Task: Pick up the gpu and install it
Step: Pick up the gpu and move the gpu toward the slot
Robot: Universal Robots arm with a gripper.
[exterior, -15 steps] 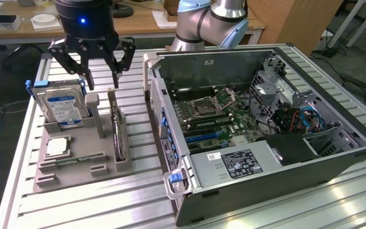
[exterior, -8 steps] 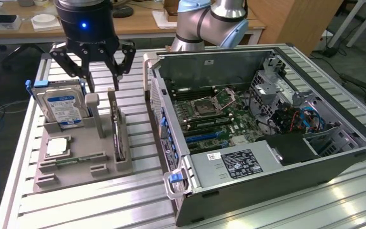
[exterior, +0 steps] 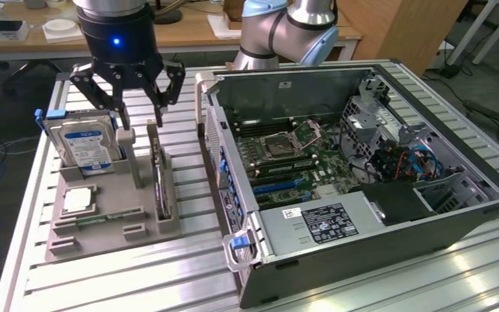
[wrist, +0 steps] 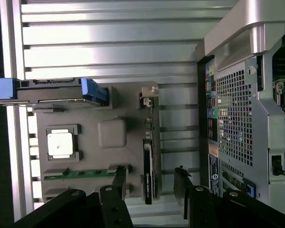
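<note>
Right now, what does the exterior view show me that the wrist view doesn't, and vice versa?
Exterior view: the open computer case's inside, with motherboard, CPU socket and power supply. Wrist view: the case's perforated rear panel with its ports, seen from above. Both: the gray tray holding the hard drive, processor chip, memory stick and the gpu standing on edge in its slot, with the open gripper above it.

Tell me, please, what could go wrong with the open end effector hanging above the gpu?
1. The gpu is thin and stands on edge; the end effector might pinch it off-centre and jam it in the holder.
2. A finger might clip the hard drive standing close by.
</note>
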